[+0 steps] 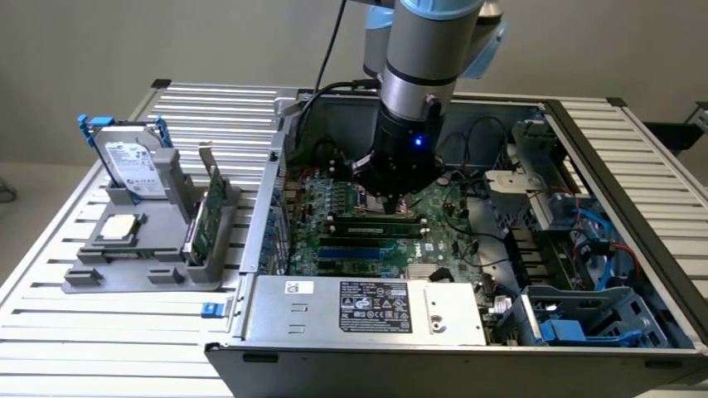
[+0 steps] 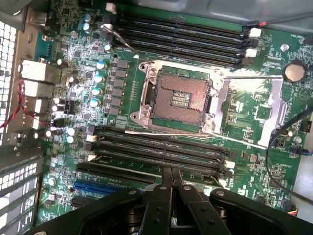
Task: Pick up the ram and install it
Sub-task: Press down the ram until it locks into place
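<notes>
Looking down at the motherboard [image 2: 73, 54]: bare CPU socket [image 2: 178, 98] with its metal frame in the middle, 2 banks of black memory slots [image 2: 161, 147] on either side of it, a blue slot [image 2: 95, 187] nearby. The gripper [image 2: 171, 178] fingers are pressed together right over the nearer bank.

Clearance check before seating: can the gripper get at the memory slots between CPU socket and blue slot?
Probably yes. The gripper hangs right over those memory slots. The CPU socket beside them is bare, no cooler, and no cable crosses that bank; only a thin wire lever runs along its edge.
</notes>
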### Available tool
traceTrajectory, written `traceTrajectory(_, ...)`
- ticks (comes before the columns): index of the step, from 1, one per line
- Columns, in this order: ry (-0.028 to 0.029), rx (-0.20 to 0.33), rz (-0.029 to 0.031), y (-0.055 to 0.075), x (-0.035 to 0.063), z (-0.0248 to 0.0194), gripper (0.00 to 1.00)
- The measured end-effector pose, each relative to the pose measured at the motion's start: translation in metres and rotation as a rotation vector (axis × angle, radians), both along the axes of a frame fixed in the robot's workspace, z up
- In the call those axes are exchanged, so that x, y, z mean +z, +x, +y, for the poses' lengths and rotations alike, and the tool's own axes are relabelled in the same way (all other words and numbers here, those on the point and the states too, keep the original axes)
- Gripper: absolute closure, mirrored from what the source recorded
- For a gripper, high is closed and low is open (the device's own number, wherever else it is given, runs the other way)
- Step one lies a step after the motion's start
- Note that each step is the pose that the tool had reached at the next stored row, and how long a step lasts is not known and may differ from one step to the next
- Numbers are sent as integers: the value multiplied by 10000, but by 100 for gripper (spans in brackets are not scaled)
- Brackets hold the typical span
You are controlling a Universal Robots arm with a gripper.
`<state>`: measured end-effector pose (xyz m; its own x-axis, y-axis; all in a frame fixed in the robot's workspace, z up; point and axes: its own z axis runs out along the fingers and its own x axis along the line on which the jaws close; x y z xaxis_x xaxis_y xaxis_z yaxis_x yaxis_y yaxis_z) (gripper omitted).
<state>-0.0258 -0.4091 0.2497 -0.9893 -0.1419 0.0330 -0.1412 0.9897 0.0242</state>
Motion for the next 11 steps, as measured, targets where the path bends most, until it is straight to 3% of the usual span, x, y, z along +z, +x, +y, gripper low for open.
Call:
traceTrajectory(4,0,-585,0,0,0,-2,89)
traceTrajectory(11,-1,-833,14,0,29,-123,89)
